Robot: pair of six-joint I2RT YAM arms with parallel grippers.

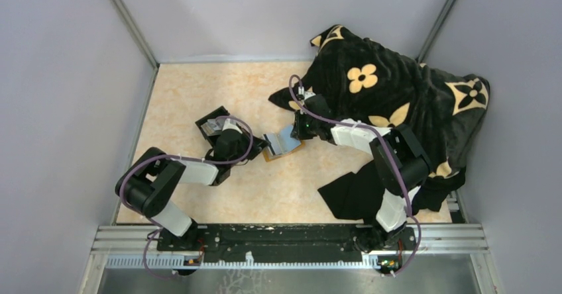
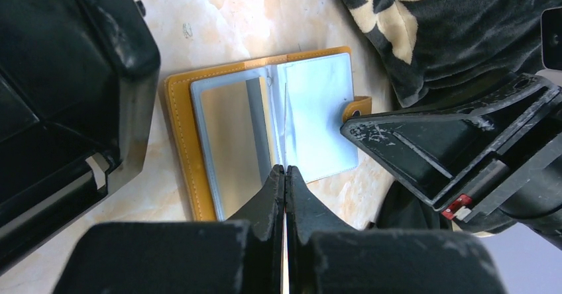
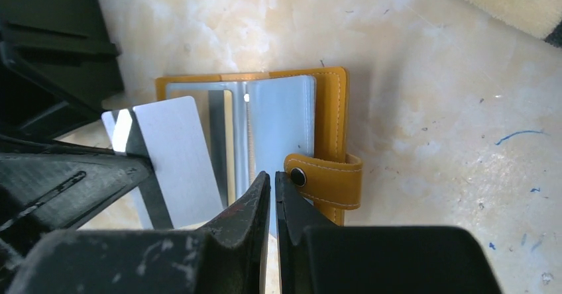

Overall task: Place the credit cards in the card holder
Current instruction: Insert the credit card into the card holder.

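On the table, the card holder lies open (bare table past its far edge). The left fingers pinch a silver card over its pages. The right fingers are pressed together at its right edge.

Card holder lay open on table, approx centre, betw. the two grippers. Box sat just left of it & slightly farther back. Blanket was heaped at far right, w/ a part reaching the near edge right of the holder. L gripper was at holder's left w/ a card over its left half. R gripper was over its right half, just beside the strap.
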